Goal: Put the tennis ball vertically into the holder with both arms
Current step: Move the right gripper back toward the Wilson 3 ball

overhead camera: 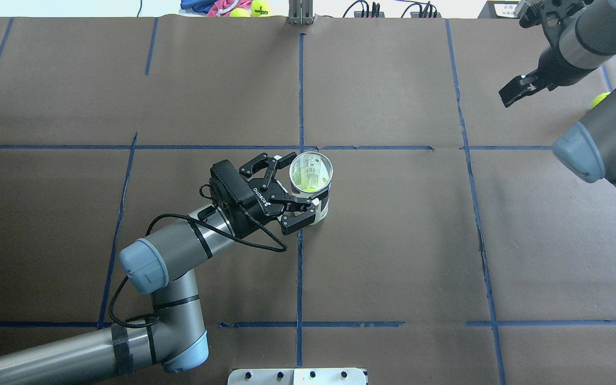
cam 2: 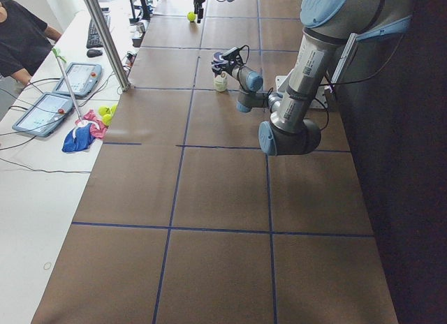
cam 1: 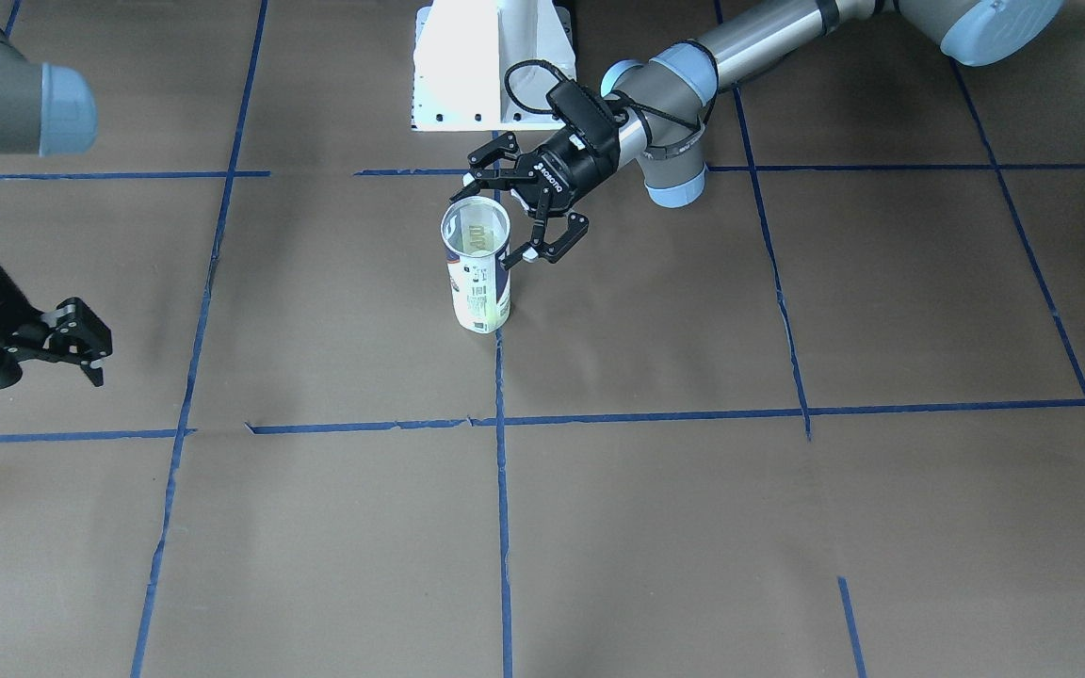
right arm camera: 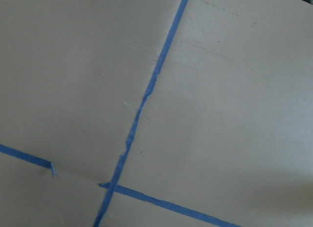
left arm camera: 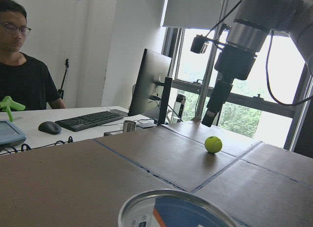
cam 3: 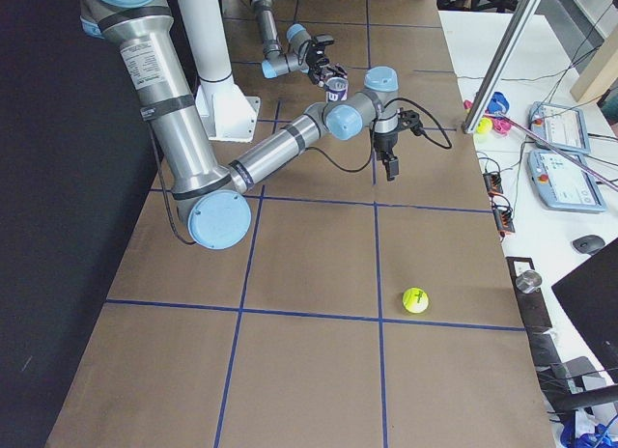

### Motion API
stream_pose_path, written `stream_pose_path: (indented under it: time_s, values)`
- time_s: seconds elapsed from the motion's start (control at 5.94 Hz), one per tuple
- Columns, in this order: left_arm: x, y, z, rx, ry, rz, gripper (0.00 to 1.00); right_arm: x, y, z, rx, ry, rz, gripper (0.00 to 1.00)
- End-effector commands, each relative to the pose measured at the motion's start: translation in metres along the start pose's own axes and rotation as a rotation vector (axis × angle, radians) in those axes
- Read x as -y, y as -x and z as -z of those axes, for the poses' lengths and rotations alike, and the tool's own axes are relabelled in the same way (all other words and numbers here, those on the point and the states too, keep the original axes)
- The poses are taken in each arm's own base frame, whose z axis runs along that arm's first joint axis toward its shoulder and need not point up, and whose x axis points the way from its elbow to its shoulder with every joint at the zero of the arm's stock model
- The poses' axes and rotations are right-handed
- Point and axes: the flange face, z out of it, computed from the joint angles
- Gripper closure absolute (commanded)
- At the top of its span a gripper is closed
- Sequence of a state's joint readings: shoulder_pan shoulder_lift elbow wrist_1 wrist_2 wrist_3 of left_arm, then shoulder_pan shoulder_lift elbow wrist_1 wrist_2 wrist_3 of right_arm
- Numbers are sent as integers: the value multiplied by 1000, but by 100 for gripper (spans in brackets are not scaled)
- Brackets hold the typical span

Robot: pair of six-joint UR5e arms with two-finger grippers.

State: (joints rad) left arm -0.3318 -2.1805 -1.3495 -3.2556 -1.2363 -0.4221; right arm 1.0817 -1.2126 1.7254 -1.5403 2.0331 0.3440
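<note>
Left end effector (overhead camera: 303,181) is straddling the upright holder (cam 1: 481,292), fingers spread; right end effector (overhead camera: 508,97) is hanging open, empty, apart from the tennis ball (cam 3: 415,299) lying on the table (cam 1: 787,518).

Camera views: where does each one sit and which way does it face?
Front-facing: across the table, steeply down on the holder; left gripper, pedestal.
Overhead: behind the pedestal, forward and down; left arm, right arm.
Exterior left: left table end, looking along it; left arm nearest.
Exterior right: opposite end; right arm nearest, tennis ball in foreground.
Left wrist: above holder rim, facing the ball and right gripper.
Right wrist: down at taped table; no body.
Shared: left wrist and exterior right both show the ball.
</note>
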Motion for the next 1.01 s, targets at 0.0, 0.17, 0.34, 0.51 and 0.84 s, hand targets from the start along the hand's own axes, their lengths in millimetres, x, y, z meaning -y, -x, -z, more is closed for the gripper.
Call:
stream_pose_path:
  time_s: [0.0,0.17,0.34,0.51,0.84]
  values:
    - [1,-2,-2,-1,0,-23,0,1,-59,-21,-47,51,93,1]
    - [-1,-2,-1,0,6,-26,0,-8,-105,-36,-71,98,113,1]
    - [-1,-2,-1,0,6,-27,0,-12,-129,-51,-82,134,104,1]
    - [1,-2,-2,1,2,-47,0,-17,-148,-76,-89,178,86,1]
    - [-1,-3,-1,0,4,-47,0,-41,-221,-134,-108,178,73,1]
